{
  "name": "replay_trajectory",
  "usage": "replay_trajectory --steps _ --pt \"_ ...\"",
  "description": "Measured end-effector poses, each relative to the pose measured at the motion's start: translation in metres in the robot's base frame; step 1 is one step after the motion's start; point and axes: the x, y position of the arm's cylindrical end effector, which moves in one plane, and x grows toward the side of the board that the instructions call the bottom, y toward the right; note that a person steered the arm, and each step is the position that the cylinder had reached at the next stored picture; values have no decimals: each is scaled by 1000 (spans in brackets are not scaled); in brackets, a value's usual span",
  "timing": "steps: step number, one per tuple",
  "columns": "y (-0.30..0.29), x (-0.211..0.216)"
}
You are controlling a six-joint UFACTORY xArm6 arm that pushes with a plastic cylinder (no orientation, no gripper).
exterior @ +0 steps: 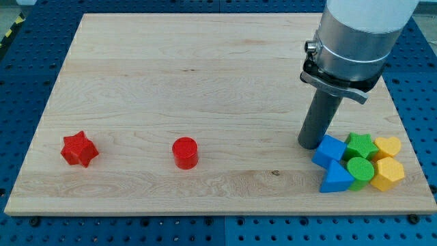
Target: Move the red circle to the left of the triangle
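The red circle stands alone on the wooden board, low and left of centre. The blue triangle lies in a cluster at the view's lower right. My tip rests on the board just left of that cluster, touching or almost touching the blue block above the triangle. The red circle is far to the left of my tip.
A red star sits at the view's lower left. The cluster also holds a green star, a green circle, a yellow heart and a yellow hexagon. The board's right edge runs close to the cluster.
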Motion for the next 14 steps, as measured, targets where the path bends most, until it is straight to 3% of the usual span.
replay_trajectory --steps 2,5,8,10,11,13,14 --pt "12 -34" --pt "-17 -30" --pt "-182 -31" --pt "-276 28" --pt "-248 59" --pt "-194 24" --pt "-194 22"
